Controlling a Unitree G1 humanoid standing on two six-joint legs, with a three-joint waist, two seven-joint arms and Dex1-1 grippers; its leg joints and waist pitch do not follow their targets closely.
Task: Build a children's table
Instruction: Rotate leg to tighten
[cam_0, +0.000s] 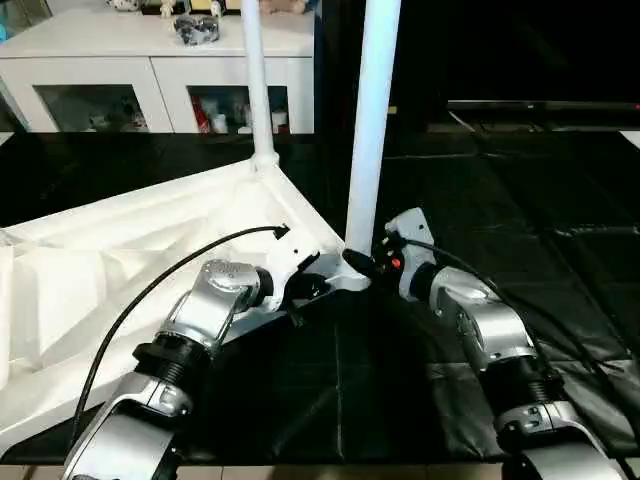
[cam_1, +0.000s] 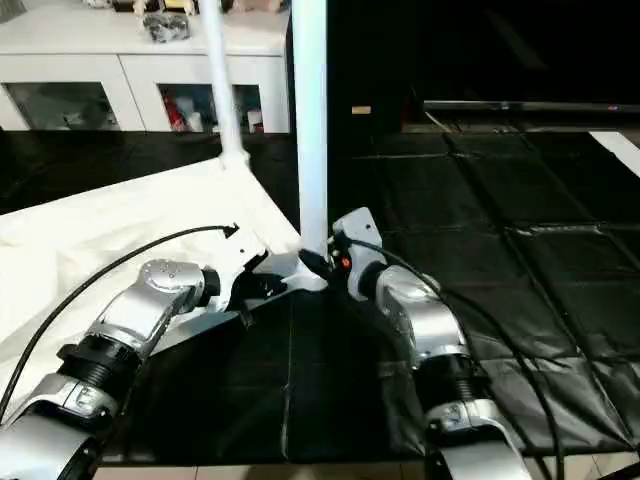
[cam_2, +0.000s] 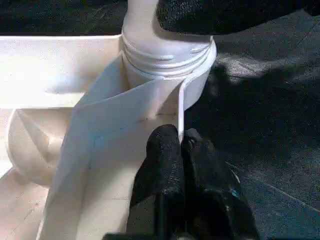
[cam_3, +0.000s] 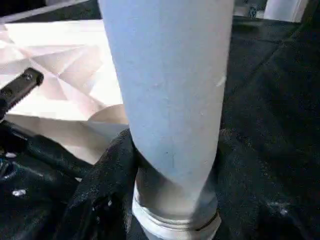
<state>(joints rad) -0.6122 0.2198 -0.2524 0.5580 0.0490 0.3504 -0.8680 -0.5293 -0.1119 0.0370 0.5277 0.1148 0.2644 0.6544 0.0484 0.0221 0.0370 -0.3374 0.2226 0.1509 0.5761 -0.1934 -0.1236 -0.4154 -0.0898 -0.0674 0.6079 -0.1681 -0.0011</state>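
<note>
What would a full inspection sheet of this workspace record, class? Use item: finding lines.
Surface: black sheet covers the floor.
Job's things: tabletop lies underside up; near leg and far leg stand upright in corner sockets.
Clutter: nothing seen.
Grippers: left claw shut on the tabletop's rim; right claw around the near leg's base.
Cables: black cable arcs over the left arm.
Surroundings: white cabinet with glass doors behind.

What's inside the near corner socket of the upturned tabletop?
A white leg stands upright in the corner socket, its ringed base seated there. The right gripper wraps its foot; how deep the leg goes is hidden by the socket wall.
</note>
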